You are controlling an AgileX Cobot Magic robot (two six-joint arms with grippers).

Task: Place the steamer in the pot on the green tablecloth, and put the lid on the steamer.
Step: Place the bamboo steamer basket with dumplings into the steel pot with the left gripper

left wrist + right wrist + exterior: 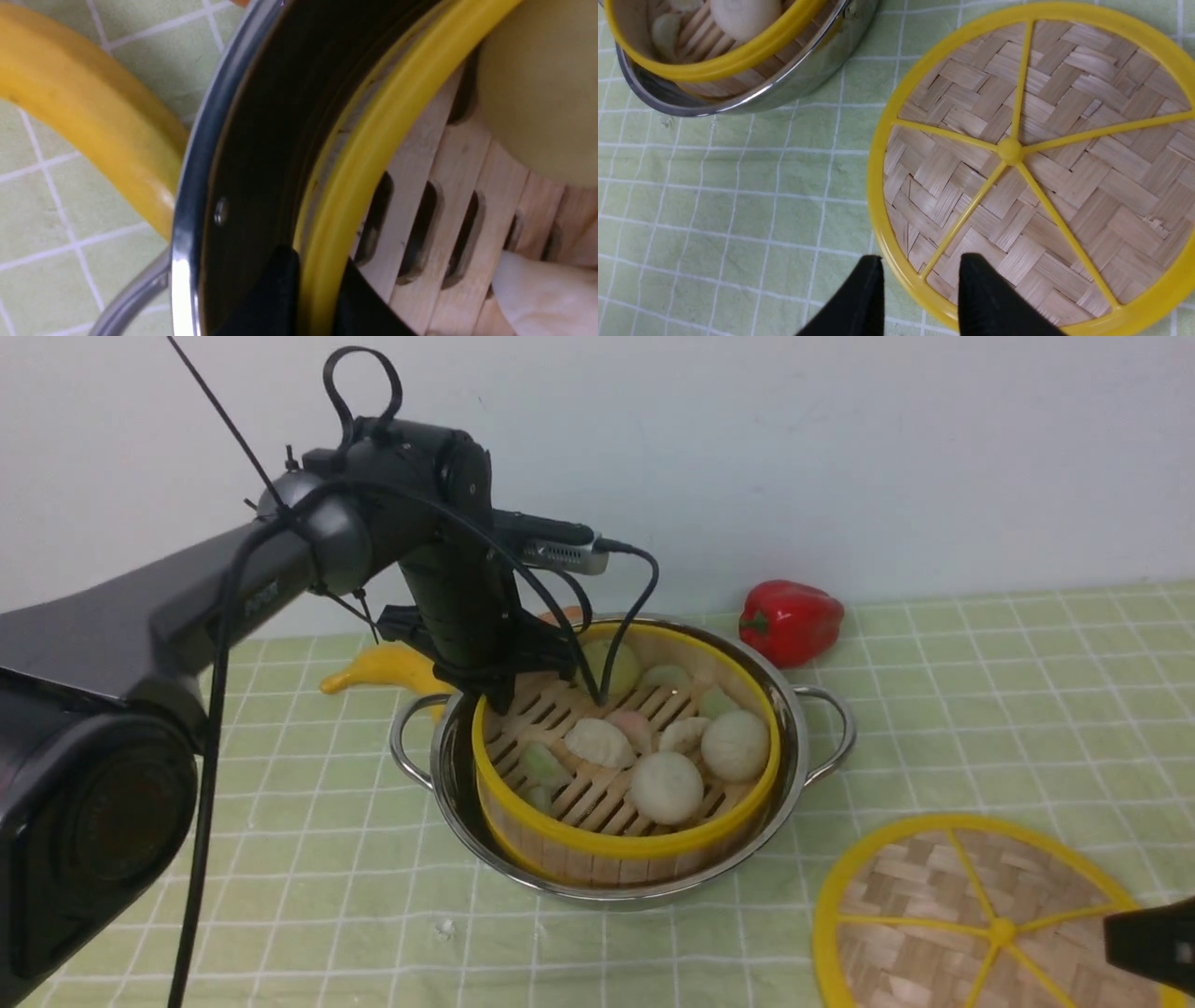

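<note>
Masking steamer rim: left gripper; lid edge-cropped.

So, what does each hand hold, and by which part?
Left hand grips the round yellow-rimmed bamboo steamer by its top rim. Right hand holds nothing: open, above the rim of the flat woven bamboo lid.

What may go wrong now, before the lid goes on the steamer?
The left claw pinches the steamer rim; rising without opening may tip the steamer in the pot.
The left arm hangs over the steamer, so the lid could hit it.
The right claw hovers above only the lid's edge; the lid may slip.
</note>
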